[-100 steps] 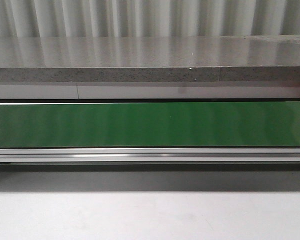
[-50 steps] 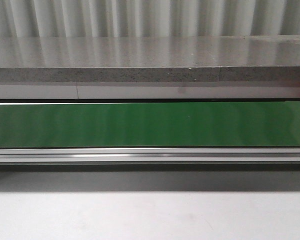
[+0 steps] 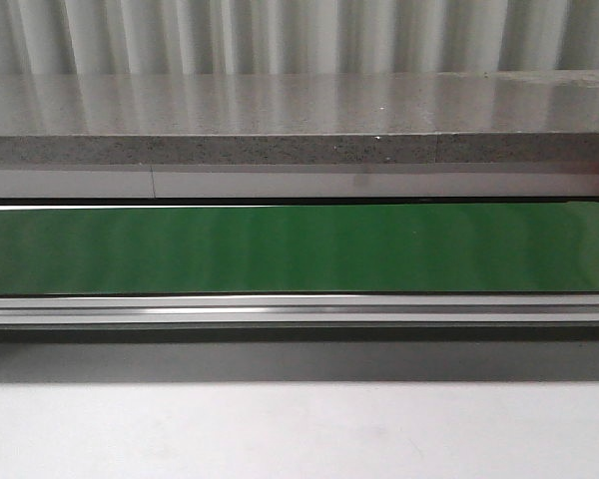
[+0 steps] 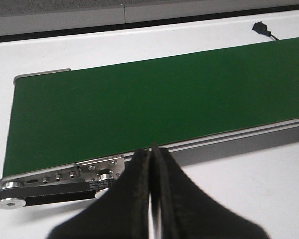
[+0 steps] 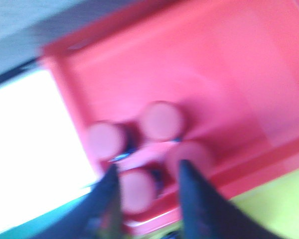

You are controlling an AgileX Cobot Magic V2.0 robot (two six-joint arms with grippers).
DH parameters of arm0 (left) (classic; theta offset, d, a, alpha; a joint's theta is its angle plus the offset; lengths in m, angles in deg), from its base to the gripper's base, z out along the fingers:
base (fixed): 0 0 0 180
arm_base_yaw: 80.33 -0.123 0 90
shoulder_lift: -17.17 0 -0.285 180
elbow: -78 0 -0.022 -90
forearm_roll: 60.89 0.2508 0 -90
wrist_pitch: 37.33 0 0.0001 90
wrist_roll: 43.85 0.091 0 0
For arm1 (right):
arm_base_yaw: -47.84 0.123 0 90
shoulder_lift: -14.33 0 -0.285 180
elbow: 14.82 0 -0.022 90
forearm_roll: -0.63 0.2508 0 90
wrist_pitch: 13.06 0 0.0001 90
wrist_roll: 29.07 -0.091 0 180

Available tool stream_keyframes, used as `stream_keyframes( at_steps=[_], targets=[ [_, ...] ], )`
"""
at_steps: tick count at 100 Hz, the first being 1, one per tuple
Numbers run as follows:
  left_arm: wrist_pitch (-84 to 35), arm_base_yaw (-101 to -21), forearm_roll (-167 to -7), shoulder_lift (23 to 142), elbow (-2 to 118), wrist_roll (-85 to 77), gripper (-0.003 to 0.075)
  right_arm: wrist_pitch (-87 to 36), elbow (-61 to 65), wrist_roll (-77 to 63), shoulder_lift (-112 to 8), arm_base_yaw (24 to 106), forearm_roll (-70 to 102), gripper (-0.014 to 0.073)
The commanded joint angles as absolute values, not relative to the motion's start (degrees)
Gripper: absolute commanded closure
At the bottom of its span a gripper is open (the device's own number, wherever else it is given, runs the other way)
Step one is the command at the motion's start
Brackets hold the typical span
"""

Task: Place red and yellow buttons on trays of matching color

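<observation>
Round red plastic buttons: none in front view, just bare green conveyor belt [image 3: 299, 247]. Left wrist: left gripper [image 4: 151, 154] fingers pressed together, holding nothing, near belt edge. Right wrist, blurred: four red buttons [image 5: 161, 120] on red plastic tray [image 5: 229, 64]; right gripper [image 5: 147, 172] spread, one button between fingers.

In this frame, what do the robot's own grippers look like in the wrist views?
Only the fingers show. The left gripper has black, matte fingers that broaden toward the camera and taper to narrow tips. The right gripper also has dark tapering fingers, blurred here. No cables or markings are visible on either, and neither arm appears in the front view.
</observation>
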State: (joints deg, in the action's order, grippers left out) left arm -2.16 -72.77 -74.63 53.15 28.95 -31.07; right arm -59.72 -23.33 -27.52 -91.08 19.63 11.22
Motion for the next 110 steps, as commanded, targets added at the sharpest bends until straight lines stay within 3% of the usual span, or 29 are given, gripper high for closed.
stream_keyframes(
  at_steps=[1,12,60,110],
  targets=[
    [-6.3,-72.4,-75.7,53.3,30.5,-31.0,0.074,-59.4,-25.1,-26.7,-85.4,22.5,11.3,0.0537],
    [-6.3,-72.4,-75.7,53.3,30.5,-31.0,0.074,-61.6,-25.1,-26.7,-82.1,27.1,11.2,0.0666],
    [-6.3,-72.4,-75.7,53.3,30.5,-31.0,0.074,-63.7,-21.4,-26.7,-69.1,44.5,11.0,0.0662],
    [-6.3,-72.4,-75.7,53.3,30.5,-31.0,0.074,-50.5,-3.1,-26.6,-52.0,45.6,9.2,0.0662]
  ],
)
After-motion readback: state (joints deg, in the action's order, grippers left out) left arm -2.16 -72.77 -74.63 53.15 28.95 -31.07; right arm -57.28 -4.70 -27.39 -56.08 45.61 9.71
